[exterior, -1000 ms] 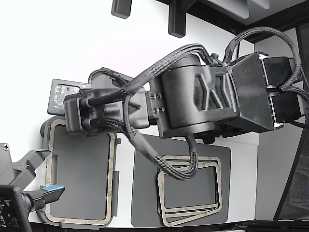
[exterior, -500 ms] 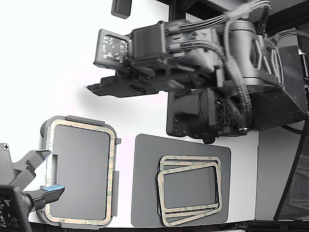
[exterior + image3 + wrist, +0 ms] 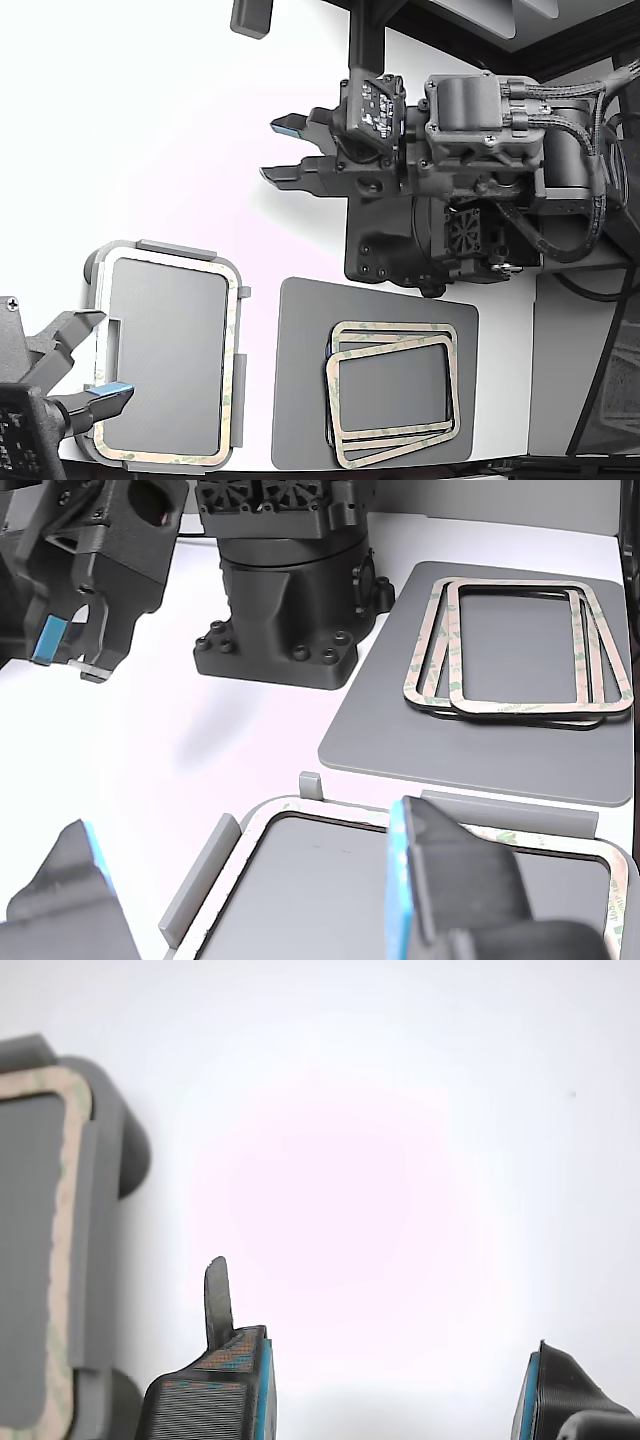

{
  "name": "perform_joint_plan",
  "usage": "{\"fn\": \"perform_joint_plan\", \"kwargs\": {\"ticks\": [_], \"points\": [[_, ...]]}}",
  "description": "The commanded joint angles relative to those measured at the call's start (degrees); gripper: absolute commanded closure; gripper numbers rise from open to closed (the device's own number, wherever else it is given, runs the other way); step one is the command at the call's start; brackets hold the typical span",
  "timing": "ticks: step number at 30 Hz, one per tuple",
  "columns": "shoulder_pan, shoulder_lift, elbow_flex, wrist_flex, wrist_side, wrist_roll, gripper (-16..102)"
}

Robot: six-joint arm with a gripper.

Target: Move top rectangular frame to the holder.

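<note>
Fingers [image 3: 283, 150] spread, gripping nothing, raised over bare white surface [image 3: 150, 120]. Frame [image 3: 165, 355] seated flush inside holder [image 3: 160, 248], off to one side of the fingertips, kept square by edge tabs. Remaining frames [image 3: 392, 392] stacked on grey mat [image 3: 300, 400], well apart.

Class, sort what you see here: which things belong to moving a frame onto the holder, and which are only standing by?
Part of the job:
- frame on the holder
- holder
- stacked frames
- gripper, fingers apart and empty

Standing by:
- dark grey mat under the stack
- second gripper
- black arm base
- white table
</note>
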Motion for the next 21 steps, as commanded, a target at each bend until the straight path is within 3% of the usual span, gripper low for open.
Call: {"fn": "perform_joint_plan", "kwargs": {"ticks": [1, 12, 21], "points": [[-1.05, 8.96, 3.87, -0.35, 0.79, 0.44, -14], [-0.97, 25.14, 13.45, 0.79, 3.34, 1.49, -14], [-0.97, 25.05, 13.54, 0.62, 2.72, 1.05, -14]]}}
